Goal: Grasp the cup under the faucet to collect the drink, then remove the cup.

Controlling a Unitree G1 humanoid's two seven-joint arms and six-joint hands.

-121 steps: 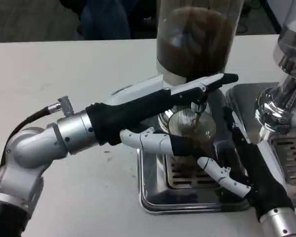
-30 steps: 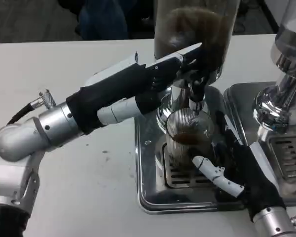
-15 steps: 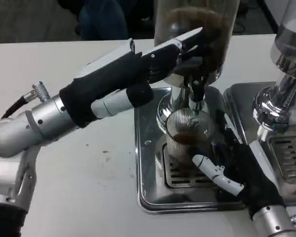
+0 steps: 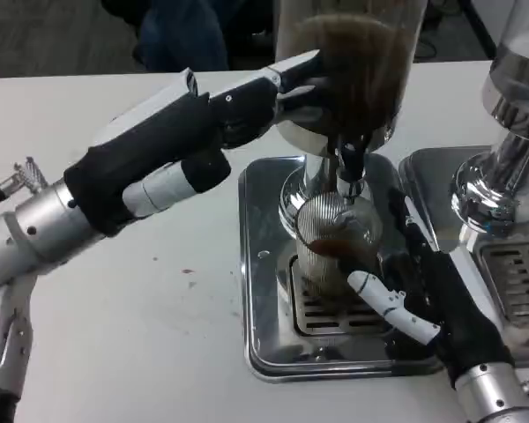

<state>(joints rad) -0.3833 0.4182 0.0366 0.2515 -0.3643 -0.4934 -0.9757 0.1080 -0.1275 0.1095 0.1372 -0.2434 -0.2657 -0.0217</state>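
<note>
— Right hand [image 4: 428, 295]?
— Beside the cup [image 4: 335, 251], fingers [image 4: 390, 304] open.
— Cup?
— Upright on the drip tray [image 4: 273, 339], directly under the faucet [image 4: 349, 167], brown drink inside.
— Left hand [image 4: 207, 123]?
— Raised beside the dispenser [image 4: 353, 66], fingers stretched out, holding nothing.

Cup [image 4: 333, 248] under faucet [image 4: 349, 169] (on tray [image 4: 266, 335])

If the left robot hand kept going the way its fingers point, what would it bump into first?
Probably the drink dispenser's dark tank. The left robot hand points right at it, fingertips already near its side, though depth is hard to judge.
</note>
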